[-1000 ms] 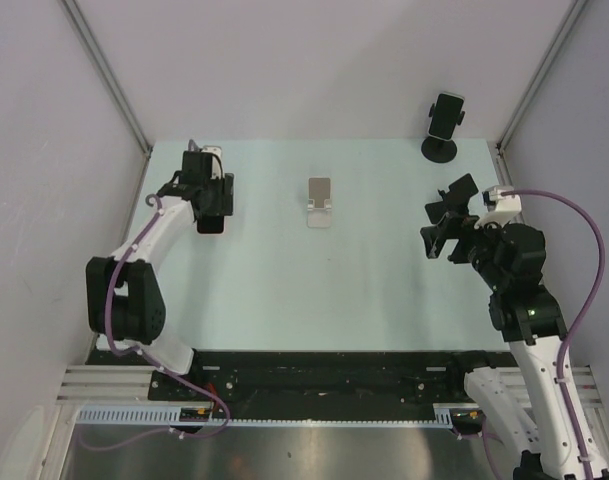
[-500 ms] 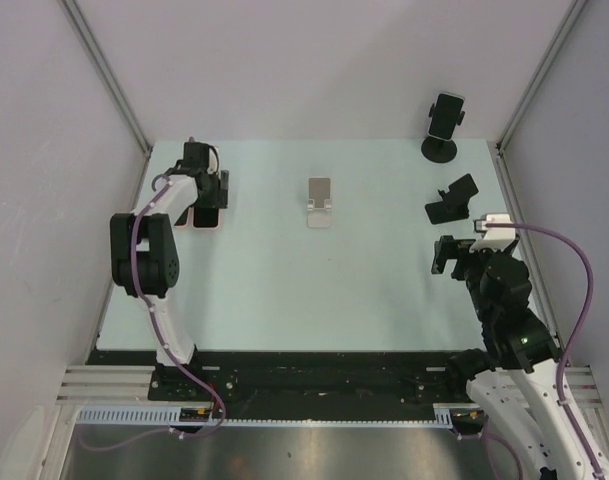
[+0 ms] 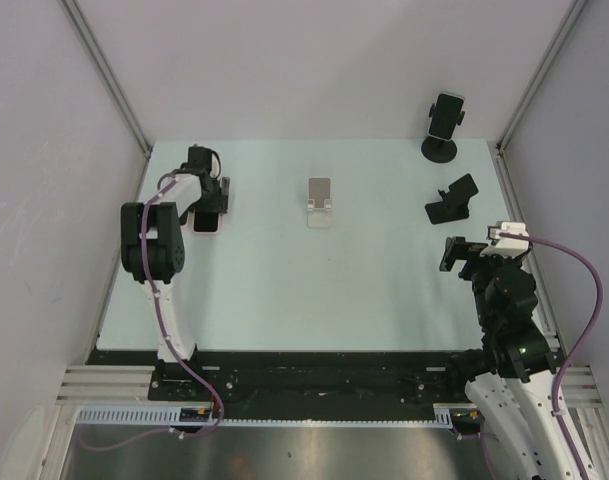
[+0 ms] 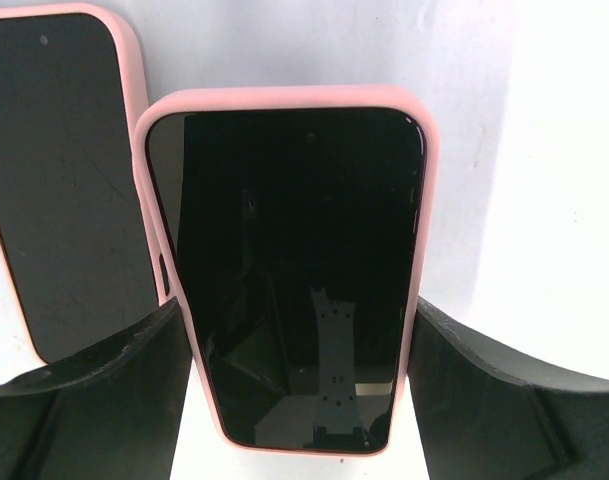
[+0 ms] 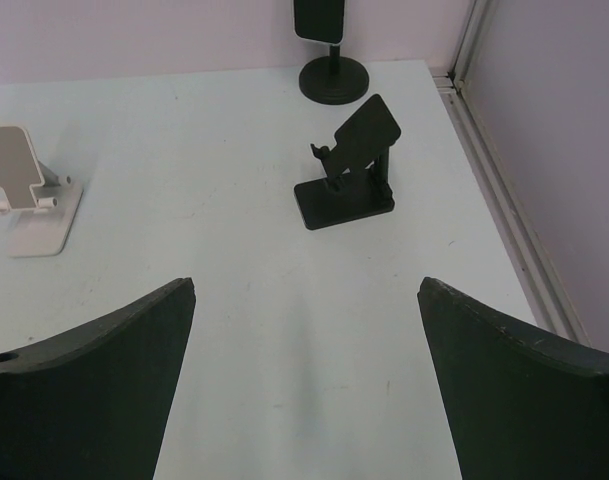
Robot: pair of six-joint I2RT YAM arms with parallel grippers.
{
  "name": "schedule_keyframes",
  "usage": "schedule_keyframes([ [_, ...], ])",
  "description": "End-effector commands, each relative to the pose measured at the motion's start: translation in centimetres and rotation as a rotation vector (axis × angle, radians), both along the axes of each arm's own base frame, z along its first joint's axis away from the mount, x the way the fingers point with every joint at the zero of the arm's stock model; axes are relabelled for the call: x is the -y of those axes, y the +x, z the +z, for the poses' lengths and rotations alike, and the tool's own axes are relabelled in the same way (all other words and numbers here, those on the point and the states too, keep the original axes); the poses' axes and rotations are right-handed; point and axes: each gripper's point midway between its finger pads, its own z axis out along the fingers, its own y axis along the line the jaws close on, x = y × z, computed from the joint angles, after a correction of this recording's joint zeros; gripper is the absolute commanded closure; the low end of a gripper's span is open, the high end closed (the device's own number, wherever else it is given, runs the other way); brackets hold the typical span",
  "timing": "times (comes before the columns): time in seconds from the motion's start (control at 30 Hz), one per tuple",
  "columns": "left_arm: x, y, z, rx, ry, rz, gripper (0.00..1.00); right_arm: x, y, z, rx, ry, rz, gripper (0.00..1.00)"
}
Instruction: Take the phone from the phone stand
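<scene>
A phone in a pink case [image 4: 289, 270] lies screen up at the table's far left, and also shows in the top view [image 3: 208, 222]. My left gripper [image 4: 296, 310] has a finger pressed against each long side of it; it shows in the top view [image 3: 206, 198]. A second pink-cased phone [image 4: 64, 180] lies right beside it on the left. The white phone stand [image 3: 320, 203] at the middle stands empty, also in the right wrist view [image 5: 29, 200]. My right gripper [image 5: 306, 300] is open and empty above bare table at the right [image 3: 469, 252].
A black folding stand [image 3: 452, 200] is empty at the right, also in the right wrist view [image 5: 349, 170]. A black round-base pole stand [image 3: 443, 125] holding a dark slab stands at the far right corner. Walls and metal rails [image 3: 504, 160] border the table.
My left gripper carried the pink phone further left and down onto the table beside the other phone. My right arm drew back toward the near edge, away from the black folding stand.
</scene>
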Motion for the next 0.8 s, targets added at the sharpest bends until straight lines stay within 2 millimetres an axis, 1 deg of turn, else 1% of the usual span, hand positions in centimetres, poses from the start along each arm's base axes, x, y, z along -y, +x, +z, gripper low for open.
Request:
schedule_keyframes([
  [0.0,-0.8,2.3,2.4,0.078,0.038,-0.035,0.63,0.0,0.1,1.4,0.064,0.015,0.002,0.00],
  [0.03,-0.8,2.3,2.2,0.076,0.035,-0.034,0.60,0.0,0.1,1.4,0.064,0.015,0.002,0.00],
  [0.3,-0.7,2.7,1.6,0.071,0.027,-0.030,0.51,-0.5,0.1,1.4,0.065,0.017,0.028,0.00],
  [0.57,-0.8,3.7,1.3,0.076,0.032,-0.021,0.51,-0.6,0.1,1.3,0.062,0.016,0.034,0.02],
  [0.6,-2.2,3.6,1.1,0.071,0.036,0.003,0.51,-0.6,0.2,1.3,0.062,0.016,0.032,0.02],
  [0.67,-2.5,3.8,1.1,0.071,0.040,0.005,0.48,-0.6,0.2,1.3,0.059,0.015,0.032,0.02],
  [0.77,-2.7,3.6,0.8,0.060,0.052,0.009,0.47,-0.6,0.2,1.3,0.059,0.015,0.034,0.02],
])
